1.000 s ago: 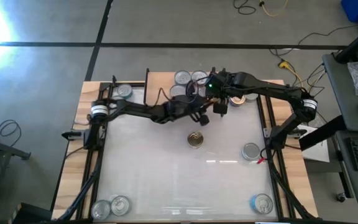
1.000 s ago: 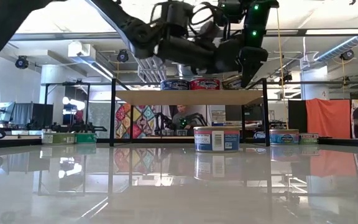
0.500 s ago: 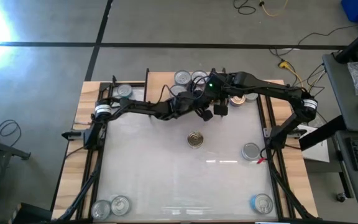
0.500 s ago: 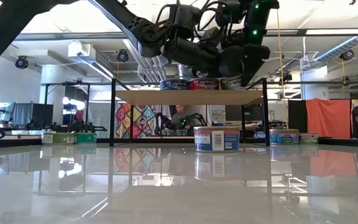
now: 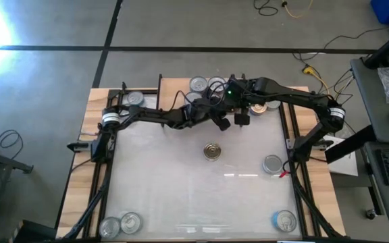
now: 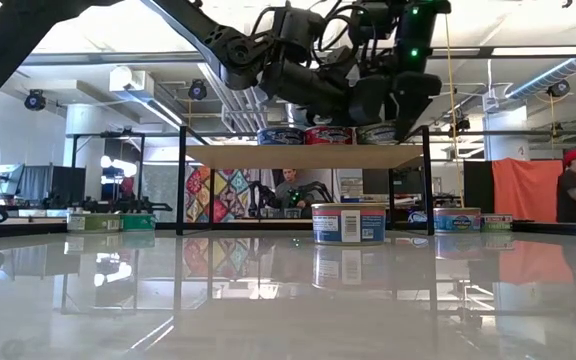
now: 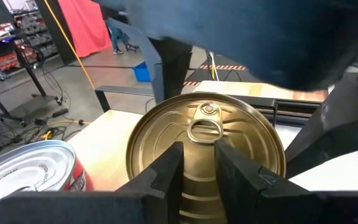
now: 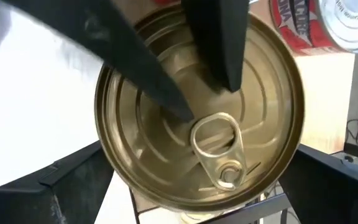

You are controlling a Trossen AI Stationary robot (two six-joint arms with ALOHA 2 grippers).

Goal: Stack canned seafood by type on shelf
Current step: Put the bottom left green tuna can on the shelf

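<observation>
A gold-topped tin (image 7: pixel 166 121) with a pull ring stands upright at the right end of the shelf (image 6: pixel 308 156), beside a red tin (image 6: pixel 328 134) and a blue tin (image 6: pixel 281 135). My left gripper (image 5: pixel 221 123) reaches over it from the table's left, its fingers nearly together with nothing between them. My right gripper (image 5: pixel 242 116) hangs over the same tin (image 8: pixel 160 168), open wide and pointing steeply down. Its fingers stand at the tin's two sides. Whether they touch the tin I cannot tell. My left gripper lays its two fingertips (image 8: pixel 225 74) on the tin's gold top (image 7: pixel 197 140), just short of the pull ring. The fingers come almost level, slanting from the table's left. The tin stands upright with its base on the shelf board.
Loose tins lie on the white tabletop: a gold-topped one at the middle (image 5: pixel 212 150), one at the right (image 5: pixel 272 163), one at the near right corner (image 5: pixel 285 220), two at the near left corner (image 5: pixel 120 224) and one at the far left (image 5: pixel 134 98). Both arms crowd the shelf's right end.
My left gripper has tipped a little at the wrist over the gold-topped tin, its fingertips staying on the lid. The tin has kept its place on the shelf.
</observation>
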